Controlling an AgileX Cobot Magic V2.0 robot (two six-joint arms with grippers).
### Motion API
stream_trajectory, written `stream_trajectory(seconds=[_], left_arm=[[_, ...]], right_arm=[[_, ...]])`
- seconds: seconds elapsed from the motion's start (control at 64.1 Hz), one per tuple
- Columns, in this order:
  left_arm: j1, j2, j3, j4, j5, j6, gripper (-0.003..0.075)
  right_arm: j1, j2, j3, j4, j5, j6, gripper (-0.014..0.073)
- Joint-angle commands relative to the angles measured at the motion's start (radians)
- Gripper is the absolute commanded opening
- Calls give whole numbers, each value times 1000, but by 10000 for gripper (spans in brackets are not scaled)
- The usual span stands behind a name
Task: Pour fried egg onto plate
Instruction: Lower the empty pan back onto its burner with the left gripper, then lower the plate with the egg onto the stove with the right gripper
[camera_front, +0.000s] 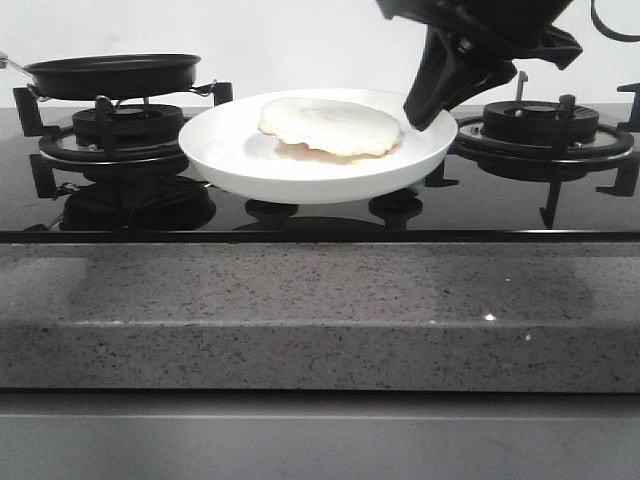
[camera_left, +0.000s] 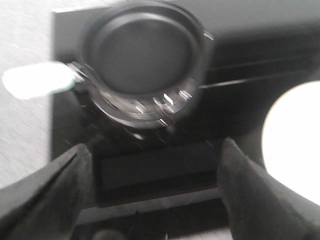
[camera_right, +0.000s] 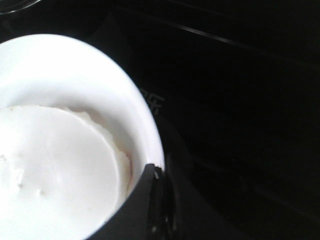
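Front view showed a black frying pan (camera_front: 112, 75) at the far left, resting on the left burner grate (camera_front: 120, 135) of a glossy black cooktop (camera_front: 330, 215) set into a speckled grey desk (camera_front: 320, 315). The pan's light handle ran off the left edge.

The left gripper (camera_left: 152, 172) was out of sight in that view. Its own wrist camera, badly blurred, caught 2 dark fingers (camera_left: 55, 185) spread well apart with nothing between them, so it was released. Beyond those fingers sat the same pan, empty as far as the blur allowed, with its pale handle (camera_left: 37, 80) sticking out to 1 side.

At the middle of the cooktop, the plate (camera_front: 230, 150) appeared between the 2 burners. The fried egg (camera_front: 330, 125) lay flat inside it, slightly toward the right half, a faint orange tint showing under its near edge.

Just right of the egg, the right gripper (camera_front: 432, 100) came down from above, its dark fingertips at the plate's right rim. In the right wrist view 2 black fingers were closed on the white rim, one inside the plate and one outside, the egg filling the plate beside it. That gripper was clenched on the rim.

Farther right stood the second burner grate (camera_front: 540, 130), bare.
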Motion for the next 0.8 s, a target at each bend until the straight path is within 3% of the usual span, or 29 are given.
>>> stream_trajectory(seconds=[0.0, 0.328, 0.499, 0.78], left_arm=[[-44, -116, 82, 28, -118, -54, 510], [-58, -344, 380, -26, -233, -55, 491], [-58, -386, 417, -28, -235, -55, 491], [-58, -386, 417, -28, -236, -55, 491]], right_arm=[[-2, -48, -27, 17, -48, -8, -68], [-2, -48, -27, 17, -48, -8, -68], [-8, -52, -72, 17, 19, -8, -68], [-96, 11, -314, 22, 126, -7, -68]])
